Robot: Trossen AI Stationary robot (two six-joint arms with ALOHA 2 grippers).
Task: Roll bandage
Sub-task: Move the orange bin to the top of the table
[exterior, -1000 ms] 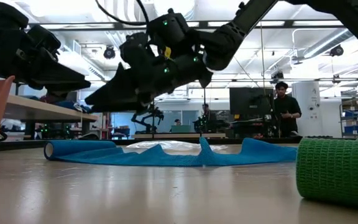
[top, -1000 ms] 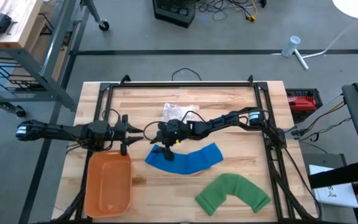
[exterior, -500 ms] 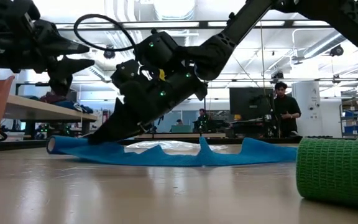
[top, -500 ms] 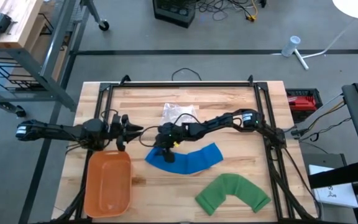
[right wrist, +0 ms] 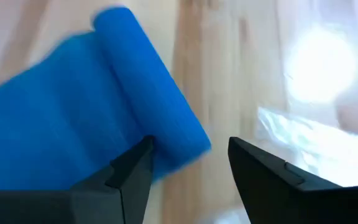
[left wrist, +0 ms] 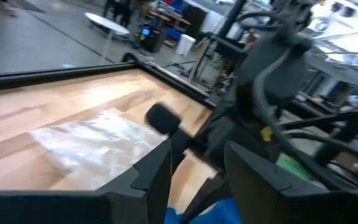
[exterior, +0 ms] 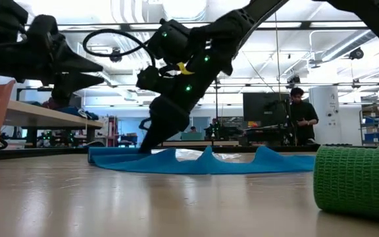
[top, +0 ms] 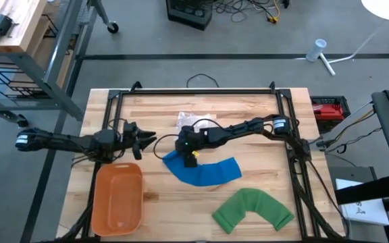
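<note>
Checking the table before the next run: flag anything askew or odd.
The blue bandage lies curved and rippled, only its left end rolled, by the right gripper. The green bandage lies bent. Nothing looks spilled or damaged.

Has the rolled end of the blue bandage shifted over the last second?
Yes. In the high view the blue bandage's rolled end has moved right, away from the orange bin, as the right gripper rolls it.
</note>
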